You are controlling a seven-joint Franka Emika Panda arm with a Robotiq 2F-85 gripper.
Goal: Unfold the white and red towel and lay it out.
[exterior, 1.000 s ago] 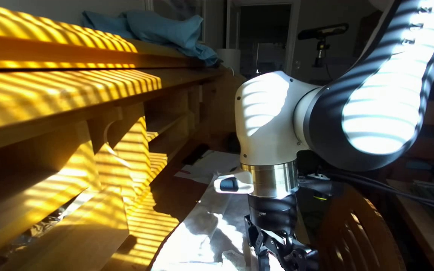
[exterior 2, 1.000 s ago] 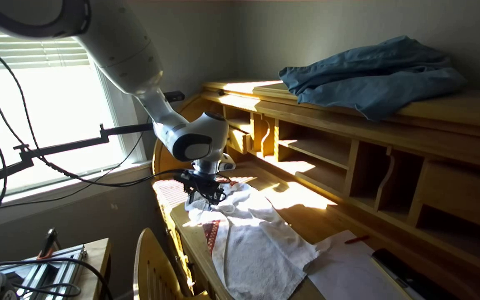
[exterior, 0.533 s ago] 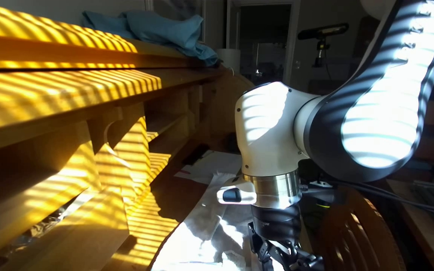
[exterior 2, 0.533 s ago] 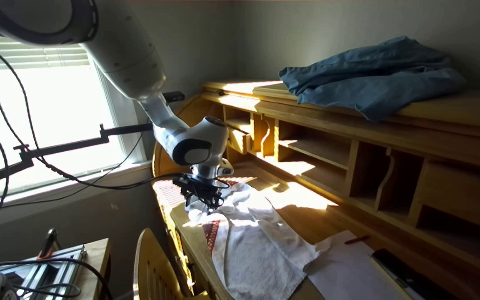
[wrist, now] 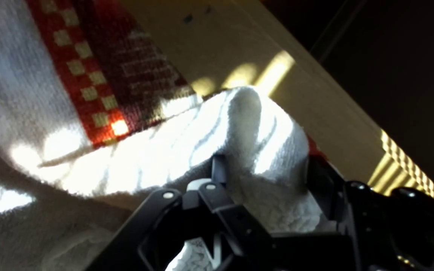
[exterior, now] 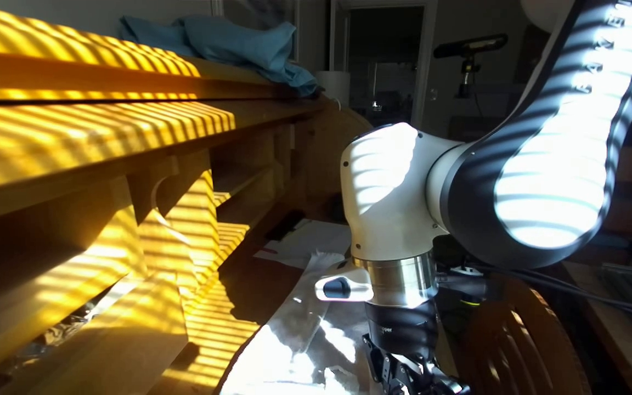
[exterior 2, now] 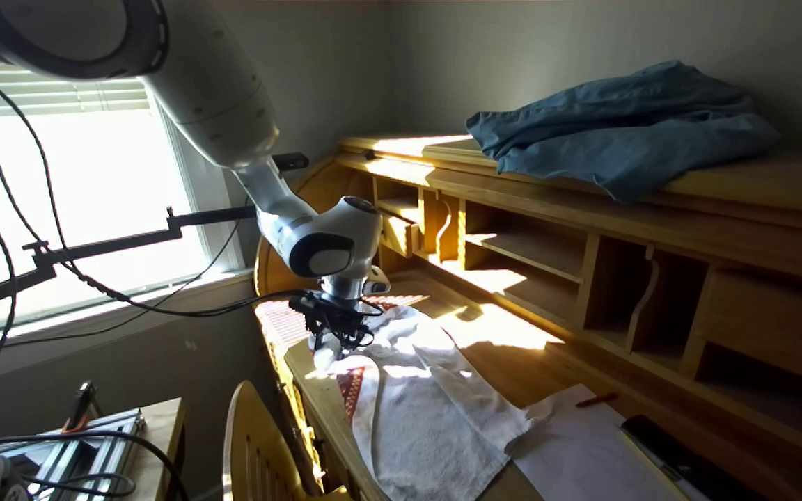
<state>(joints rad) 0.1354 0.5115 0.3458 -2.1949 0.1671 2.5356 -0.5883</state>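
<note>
Along the wooden desk (exterior 2: 533, 379) we see the white and red towel (exterior 2: 429, 431) lying rumpled and partly folded over, its end meeting white paper (exterior 2: 582, 452), while a blue cloth (exterior 2: 624, 132) drapes over the desk's top in both exterior views. We find the gripper (wrist: 268, 165) at the towel in the wrist view, its two fingers (wrist: 219, 171) spread apart with a white fold bulging between them, near the red checked border (wrist: 77, 71) and the desk's edge.
</note>
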